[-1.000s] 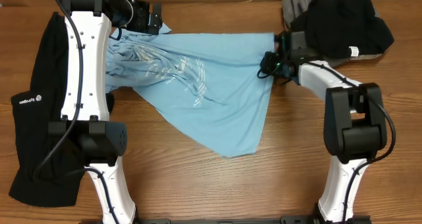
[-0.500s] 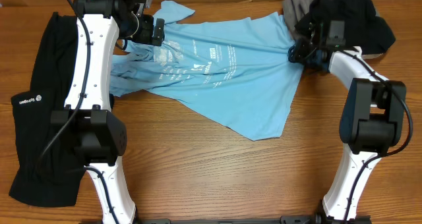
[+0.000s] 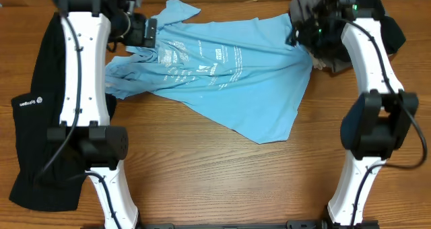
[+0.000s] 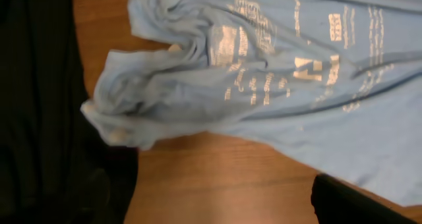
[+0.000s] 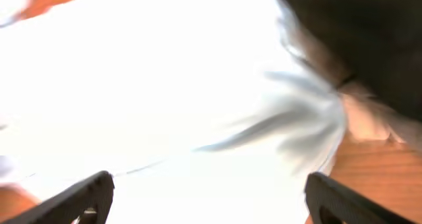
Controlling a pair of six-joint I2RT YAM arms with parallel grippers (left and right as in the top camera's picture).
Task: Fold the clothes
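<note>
Spreading across the wooden table point(image 3: 222, 182), a light blue short-sleeved T-shirt point(image 3: 229, 87) lies print side up, wrinkled and skewed, with its white lettering point(image 3: 202, 64) showing.

From overhead, the left gripper point(image 3: 149, 32) sits above the shirt's bunched end. One sleeve pokes out just past the gripper toward the table's far edge. In the left wrist view only one dark finger point(image 4: 359, 201) shows clearly, low in the corner above the shirt's edge and bare wood. The crumpled folds of the shirt lie ahead of that finger and off to one side. The other finger is hard to make out, but this gripper is released.

The right gripper point(image 3: 304, 35) hovers at the shirt's opposite end, where the blue cloth meets a heap of black and grey garments point(image 3: 394, 35). The right wrist view is badly washed out by glare. Its two dark fingers point(image 5: 82, 197) stand wide apart, released, with nothing pinched between them. Pale, overexposed cloth fills the space ahead of and between the fingers. Beyond the finger on the other side there is dark fabric and a strip of wood.

A long black garment point(image 3: 34, 148) with a small white logo point(image 3: 28, 102) lies outside the left arm. It is partly hidden under that arm and close beside the shirt's bunched end.
</note>
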